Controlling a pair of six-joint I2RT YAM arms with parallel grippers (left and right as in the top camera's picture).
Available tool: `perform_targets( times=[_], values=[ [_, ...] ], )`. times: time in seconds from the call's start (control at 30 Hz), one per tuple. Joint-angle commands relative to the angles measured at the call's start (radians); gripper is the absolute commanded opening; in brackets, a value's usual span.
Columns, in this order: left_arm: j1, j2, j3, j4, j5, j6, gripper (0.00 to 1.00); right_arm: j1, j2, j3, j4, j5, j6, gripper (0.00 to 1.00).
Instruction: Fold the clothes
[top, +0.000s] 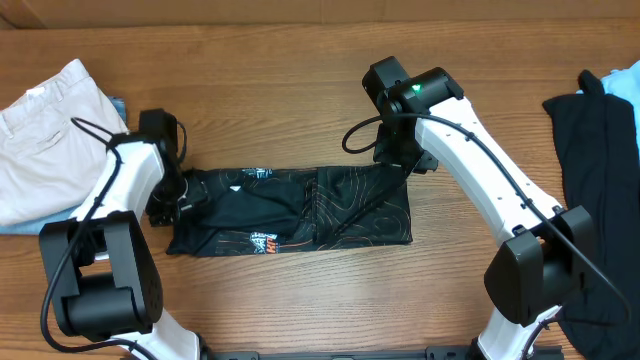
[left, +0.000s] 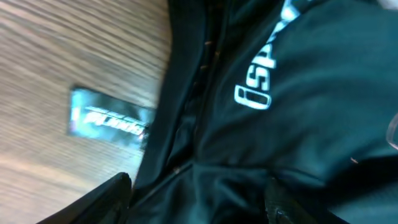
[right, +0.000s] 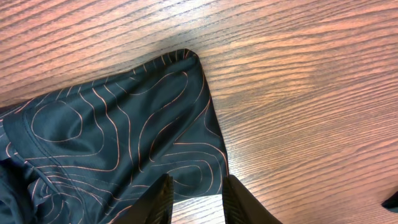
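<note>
Both ends of the folded black, orange-contoured thin jersey (top: 290, 210) on the wooden table (top: 300, 80) have company: left end effector (left: 198, 186) wide, right end effector (right: 197, 186) narrowly parted.

The jersey (top: 295, 210) is lying across the middle of the table (top: 300, 80).
It is stretching left to right, with the left end effector (left: 196, 198) sitting over its left end and the right end effector (right: 196, 196) over its far right corner. Trousers (top: 45, 140) are lying at the table's left edge and other garments (top: 600, 150) at its right.
</note>
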Motion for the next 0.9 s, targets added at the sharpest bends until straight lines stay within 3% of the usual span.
perform_targets(
  times=[0.0, 0.27, 0.5, 0.77, 0.87],
  values=[
    [0.027, -0.013, -0.056, 0.053, 0.035, 0.024, 0.72, 0.003, -0.014, -0.005, -0.002, 0.008, -0.005, 0.3],
    [0.034, -0.013, -0.131, 0.18, 0.041, 0.024, 0.75, 0.003, -0.014, -0.005, -0.002, 0.008, -0.005, 0.3],
    [0.032, -0.013, -0.175, 0.236, 0.148, 0.058, 0.66, 0.003, -0.014, -0.005, -0.002, 0.008, -0.005, 0.29],
    [0.035, -0.013, -0.168, 0.239, 0.192, 0.098, 0.17, 0.002, -0.014, -0.005, -0.002, 0.011, -0.005, 0.29],
    [0.047, -0.014, -0.133, 0.222, 0.192, 0.11, 0.05, -0.006, -0.014, -0.004, 0.002, 0.016, -0.005, 0.3]
  ],
)
